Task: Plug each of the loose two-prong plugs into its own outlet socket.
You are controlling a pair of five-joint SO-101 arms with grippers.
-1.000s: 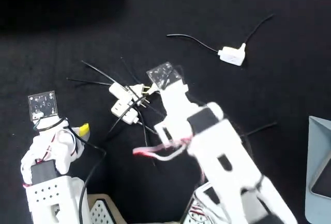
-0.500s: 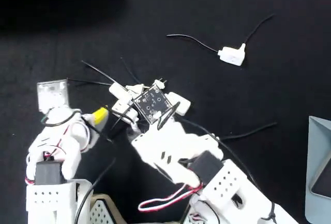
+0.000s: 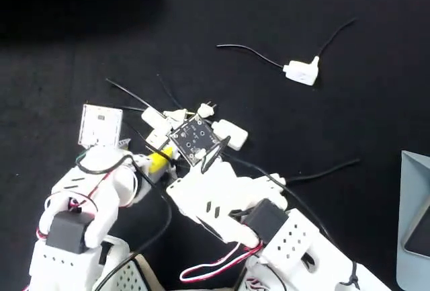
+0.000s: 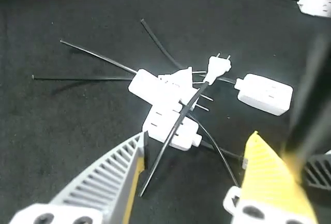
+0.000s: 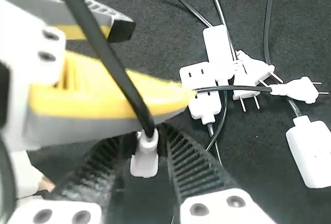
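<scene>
Left tool (image 4: 196, 140) advanced, wide before sockets (image 4: 173, 128), right tool (image 5: 147, 137) pinching plug (image 5: 144, 161).

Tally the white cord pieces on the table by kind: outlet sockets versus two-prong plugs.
Outlet sockets: 4 (three clustered, one apart)
Loose two-prong plugs: 3
Gripped plug, between the fingers of the right gripper: 1
Total: 8
</scene>
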